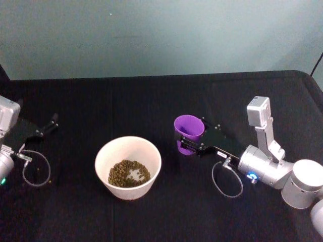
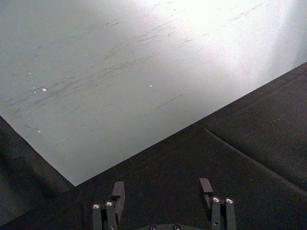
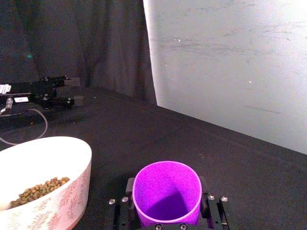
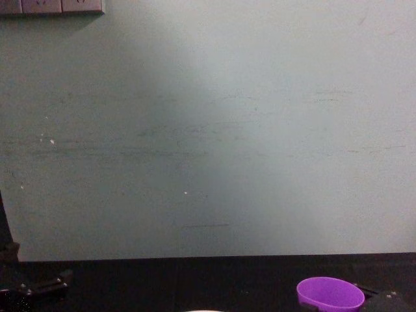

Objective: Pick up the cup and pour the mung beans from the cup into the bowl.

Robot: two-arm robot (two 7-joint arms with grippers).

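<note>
The purple cup [image 1: 189, 131] stands upright just right of the bowl [image 1: 151, 156], and its inside shows bare purple in the right wrist view. My right gripper [image 1: 188, 146] is opening around the cup [image 3: 166, 189], one finger [image 3: 128, 190] on each side. The whitish bowl [image 3: 72, 158] holds a heap of mung beans [image 1: 128, 173]. In the chest view the cup [image 4: 329, 294] shows at the lower right. My left gripper [image 1: 46, 127] rests parked at the table's far left. Its fingers [image 2: 118, 192] stand open with nothing between them.
A black cloth covers the table [image 1: 101, 106], which ends at a teal wall [image 1: 161, 35] behind. A loose cable loop [image 1: 226, 182] hangs from the right wrist and another [image 1: 36, 169] lies by the left arm.
</note>
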